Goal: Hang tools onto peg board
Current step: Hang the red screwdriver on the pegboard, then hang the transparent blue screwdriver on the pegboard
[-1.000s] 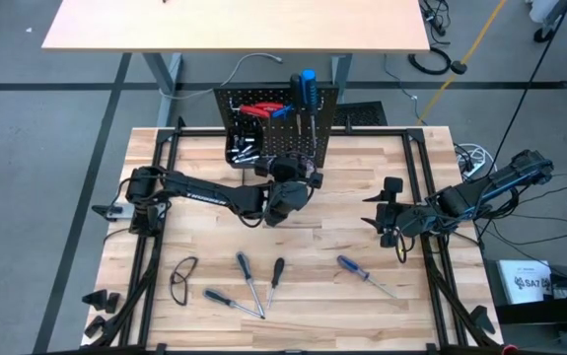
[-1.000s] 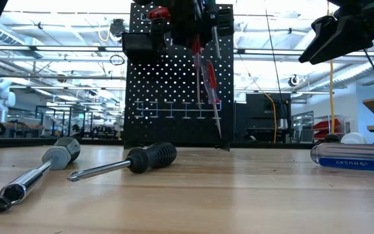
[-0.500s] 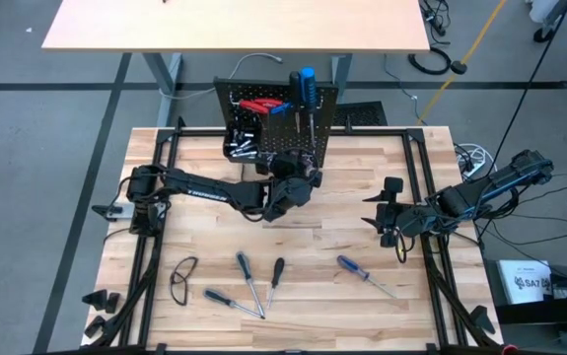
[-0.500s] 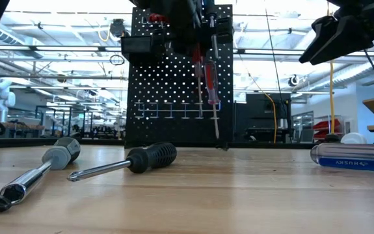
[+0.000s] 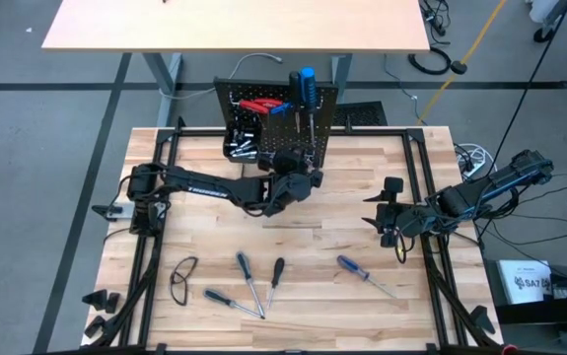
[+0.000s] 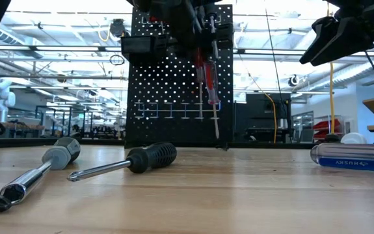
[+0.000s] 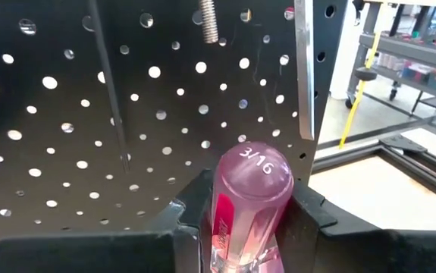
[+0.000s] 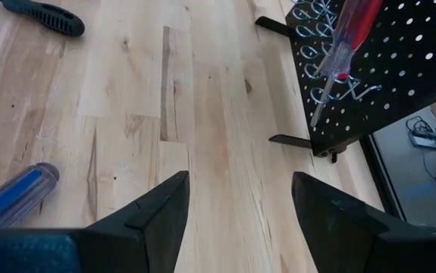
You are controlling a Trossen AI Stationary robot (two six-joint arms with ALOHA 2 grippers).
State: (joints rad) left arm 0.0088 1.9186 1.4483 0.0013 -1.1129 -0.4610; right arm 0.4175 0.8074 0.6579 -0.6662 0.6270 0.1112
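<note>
L claw [image 7: 252, 220] is clenched on a clear red-handled screwdriver [image 7: 249, 193], held up right against the face of the black peg board [image 5: 278, 123] at the far middle of the table [image 5: 362, 212]. Step in hand, by the look of it: hanging this driver. In the low view its shaft [image 6: 214, 114] points down in front of the row of wire hooks. Next move prob. just needs the grip let go w/o knocking the tools already up.

R claw [image 8: 239, 201] hangs released over the table's right side, holding nothing.

Still lying at the near side: several screwdrivers, incl. a blue-handled one [image 5: 350, 265].

Writing: "3/16" on the held driver's handle end; "HUSKY" on the blue handle [image 6: 352, 156] in the low view.
</note>
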